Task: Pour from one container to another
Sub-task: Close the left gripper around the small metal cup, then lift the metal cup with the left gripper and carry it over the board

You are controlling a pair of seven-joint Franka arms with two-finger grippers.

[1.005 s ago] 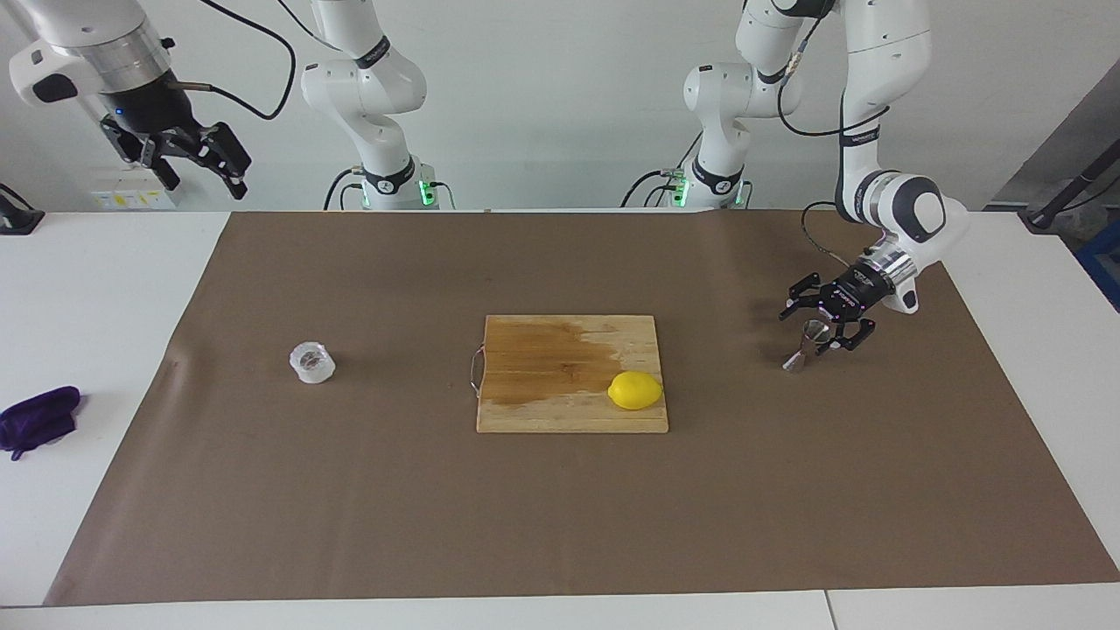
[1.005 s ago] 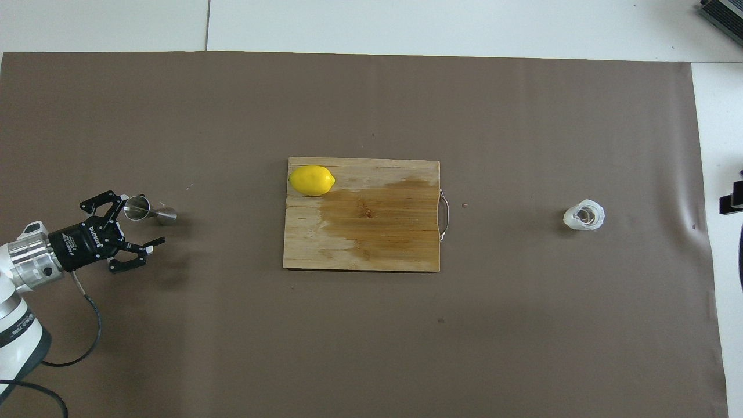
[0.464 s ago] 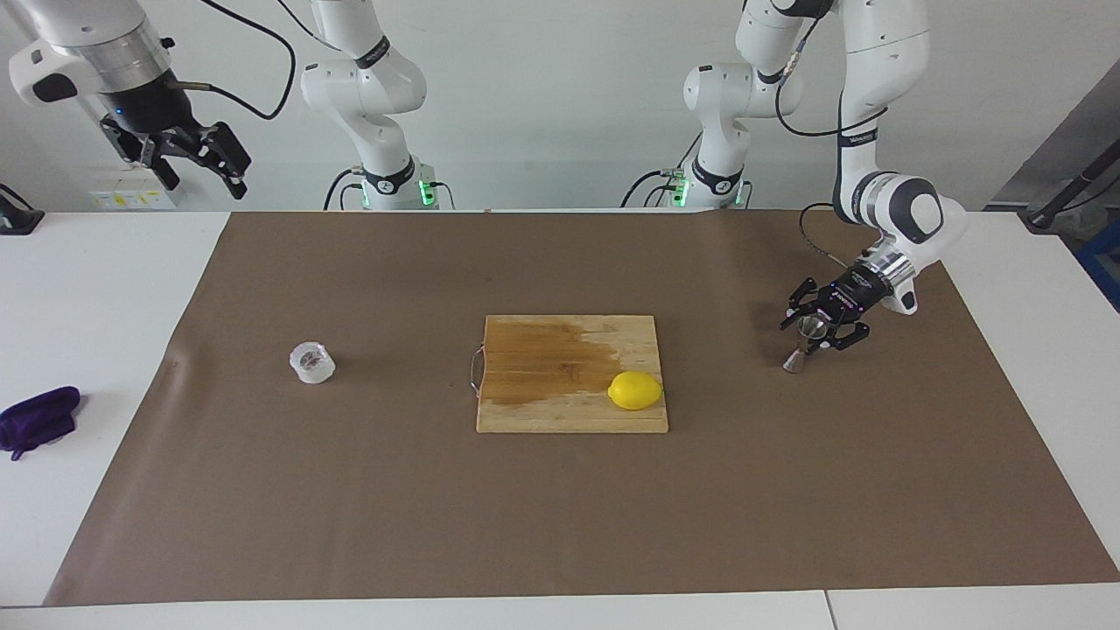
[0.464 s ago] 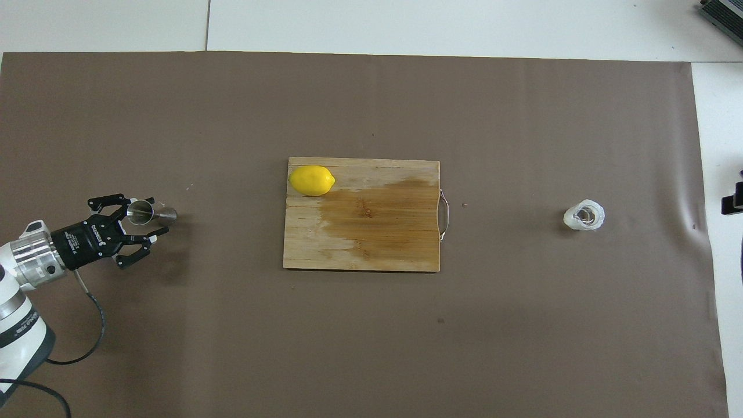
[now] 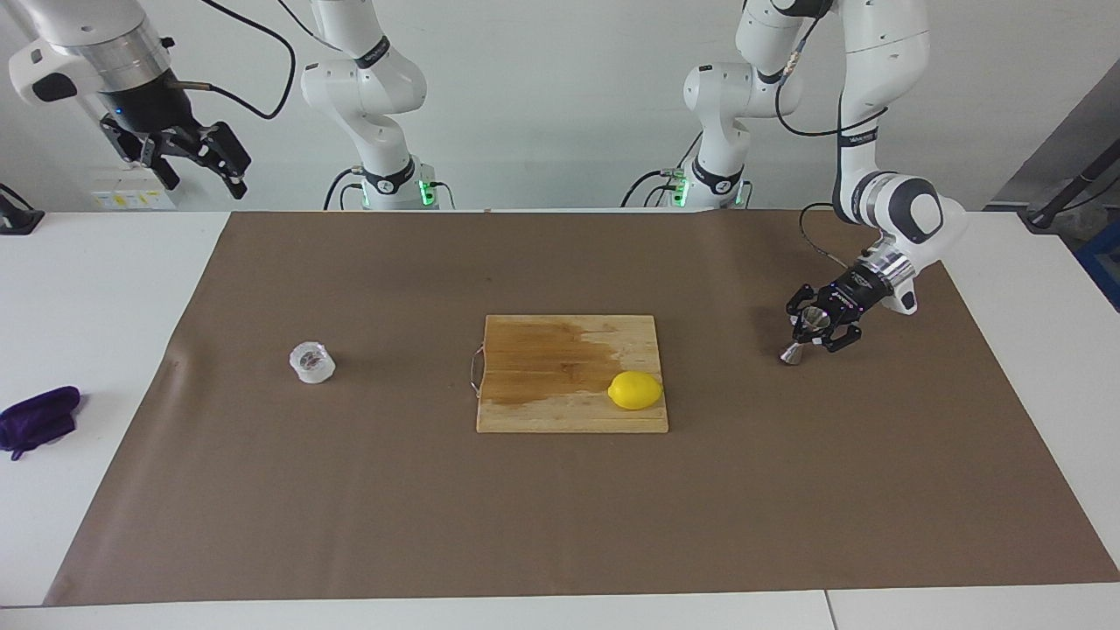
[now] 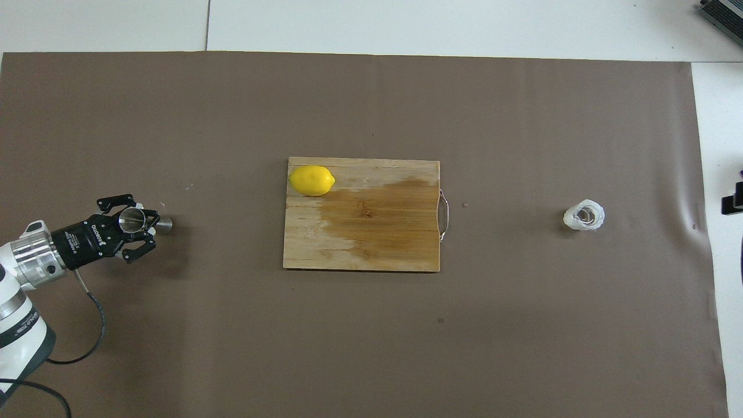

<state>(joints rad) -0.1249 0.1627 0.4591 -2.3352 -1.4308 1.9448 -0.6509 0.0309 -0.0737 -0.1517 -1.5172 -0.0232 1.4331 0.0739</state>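
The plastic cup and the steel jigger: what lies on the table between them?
Between the plastic cup and the steel jigger lies the wooden cutting board, with a lemon on it. The overhead view shows it best.

Bare brown mat [image 5: 560,507] lies open between the plastic cup [image 5: 312,362] and the cutting board [image 5: 571,374]. The lemon [image 5: 635,390] on the board's corner stands between that stretch and the jigger [image 5: 803,337] clamped by the left gripper [image 5: 818,328].

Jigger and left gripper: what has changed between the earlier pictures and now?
The left gripper closed from wide open onto the jigger and now grips its narrow waist. The cup, lemon, board and raised right gripper stayed as they were.
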